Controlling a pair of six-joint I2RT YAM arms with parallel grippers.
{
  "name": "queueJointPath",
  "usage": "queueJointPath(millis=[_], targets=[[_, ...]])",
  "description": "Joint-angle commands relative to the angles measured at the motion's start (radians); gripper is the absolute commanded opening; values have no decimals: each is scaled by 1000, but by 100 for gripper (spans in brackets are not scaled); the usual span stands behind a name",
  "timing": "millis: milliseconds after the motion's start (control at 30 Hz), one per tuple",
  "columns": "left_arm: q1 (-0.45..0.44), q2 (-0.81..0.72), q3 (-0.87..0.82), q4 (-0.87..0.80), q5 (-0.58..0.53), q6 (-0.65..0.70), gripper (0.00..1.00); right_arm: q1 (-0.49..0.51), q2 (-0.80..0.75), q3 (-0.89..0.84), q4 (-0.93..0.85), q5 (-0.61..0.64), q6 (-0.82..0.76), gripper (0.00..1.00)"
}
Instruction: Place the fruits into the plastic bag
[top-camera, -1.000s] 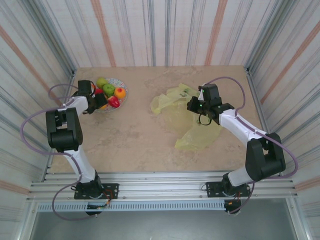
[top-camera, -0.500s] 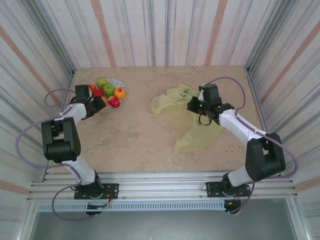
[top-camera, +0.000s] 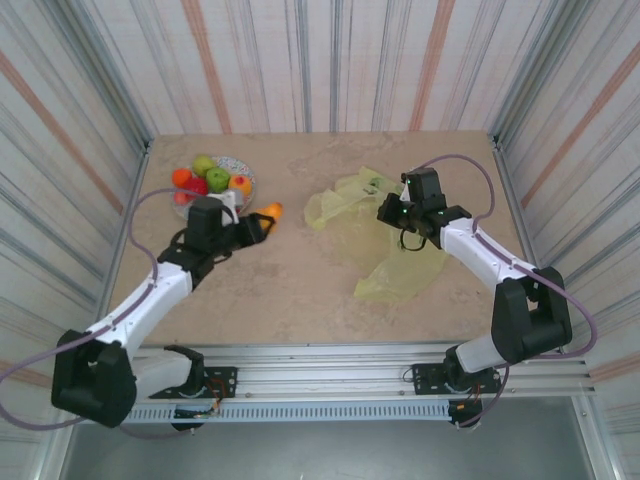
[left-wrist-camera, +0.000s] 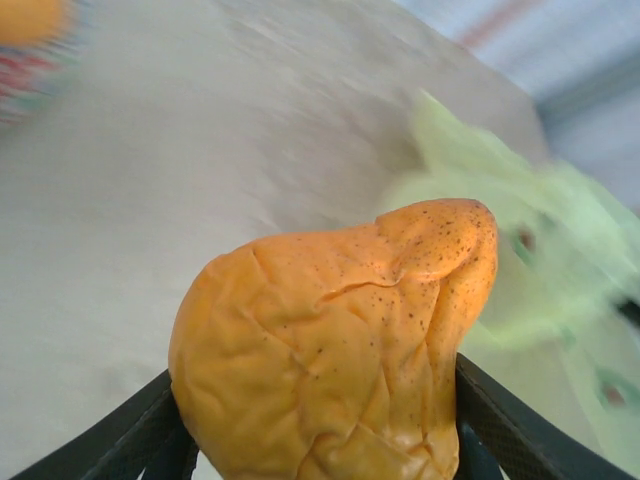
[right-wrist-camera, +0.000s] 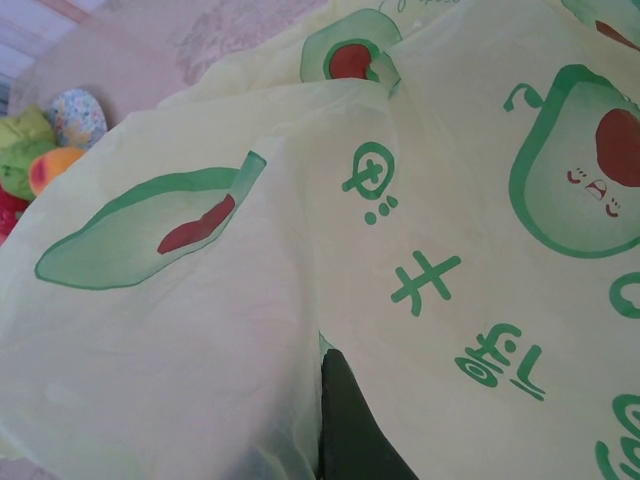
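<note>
Most of the fruits sit on the speckled plate in the table's far-left corner. The left gripper is clamped on a wrinkly orange fruit just right of the plate, lying left-right with its tapered tip aimed at the plastic bag. The right gripper is pinching that bag mid-right.

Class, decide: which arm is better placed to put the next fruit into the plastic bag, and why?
Left. The left pincer grips the orange fruit between plate and plastic bag; the right pincer is shut on that bag.
</note>
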Motion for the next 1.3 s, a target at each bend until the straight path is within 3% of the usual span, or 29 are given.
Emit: queueJointPath(millis=[0, 167, 400, 733, 967, 1267], targets=[[-127, -8, -33, 3, -29, 50, 61, -17, 17, 49, -49, -39, -18, 0], [-281, 105, 8, 70, -30, 128, 61, -32, 30, 81, -71, -83, -19, 0], [-376, 332, 134, 142, 13, 220, 61, -31, 44, 128, -104, -141, -3, 0], [-389, 671, 351, 368, -149, 27, 61, -27, -4, 100, -100, -278, 33, 0], [-391, 808, 446, 462, -242, -112, 61, -12, -30, 43, 24, -353, 142, 0], [-417, 948, 543, 563, -227, -210, 68, 8, 6, 36, 133, -416, 222, 0]])
